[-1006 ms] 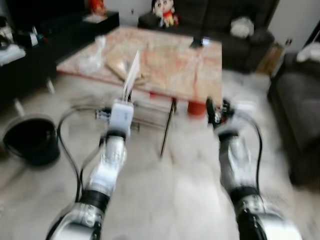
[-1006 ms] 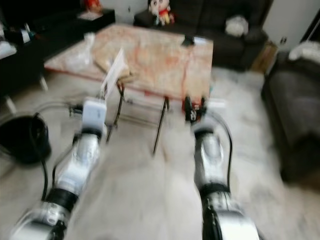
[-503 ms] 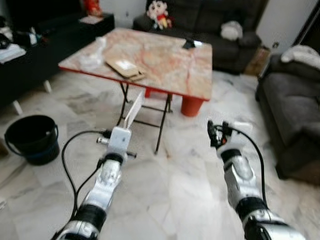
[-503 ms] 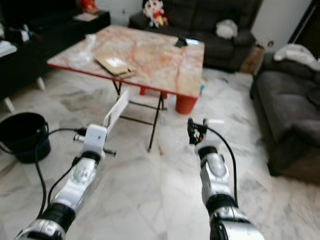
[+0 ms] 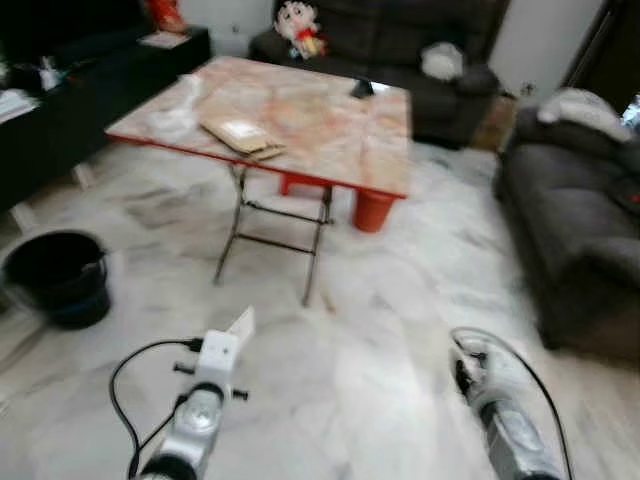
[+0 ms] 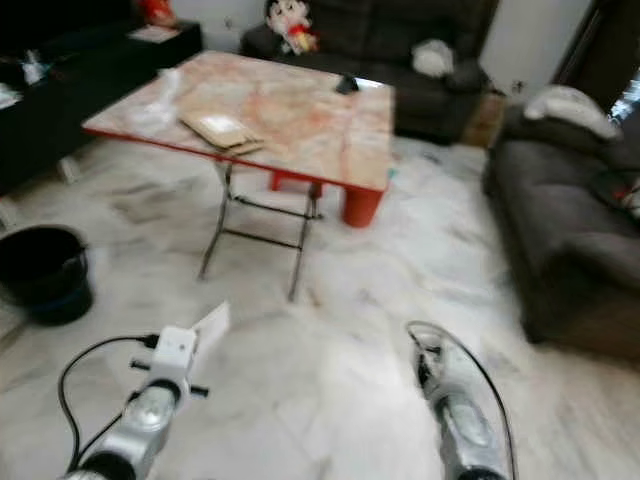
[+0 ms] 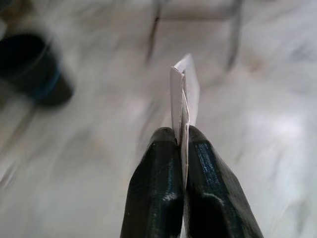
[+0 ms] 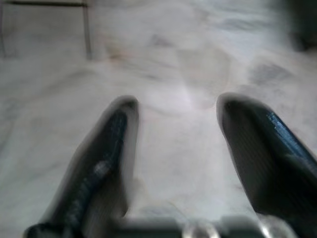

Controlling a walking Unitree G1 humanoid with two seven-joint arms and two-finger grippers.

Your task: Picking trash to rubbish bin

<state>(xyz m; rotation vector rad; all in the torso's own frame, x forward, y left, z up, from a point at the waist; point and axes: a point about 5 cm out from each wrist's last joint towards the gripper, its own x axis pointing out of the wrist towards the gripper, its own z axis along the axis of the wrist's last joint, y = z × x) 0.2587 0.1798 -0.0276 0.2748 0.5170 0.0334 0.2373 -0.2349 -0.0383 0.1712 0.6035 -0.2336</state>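
Observation:
A folded white piece of paper (image 7: 184, 94) sticks out from between the two black fingers (image 7: 158, 188) of my left gripper (image 7: 182, 136), which is shut on it. From the head views that paper (image 5: 241, 322) stands up above the left wrist, low over the marble floor. The black rubbish bin (image 5: 55, 277) stands on the floor to the left and is a dark blur (image 7: 32, 67) in the left wrist view. My right gripper (image 8: 173, 114) is open over bare floor, with nothing between its fingers (image 8: 106, 148). The right arm (image 5: 505, 415) is low at the right.
A marble-topped folding table (image 5: 330, 130) with red edges stands ahead, carrying a flat brown packet (image 5: 240, 135) and a clear plastic bag (image 5: 175, 118). A red pot (image 5: 372, 208) sits under it. Dark sofas line the back (image 5: 400, 40) and right (image 5: 570, 230). Open marble floor lies between.
The camera has pulled back from the table and the picture has shifted. Both arms have dropped lower in view, the left still holding the paper.

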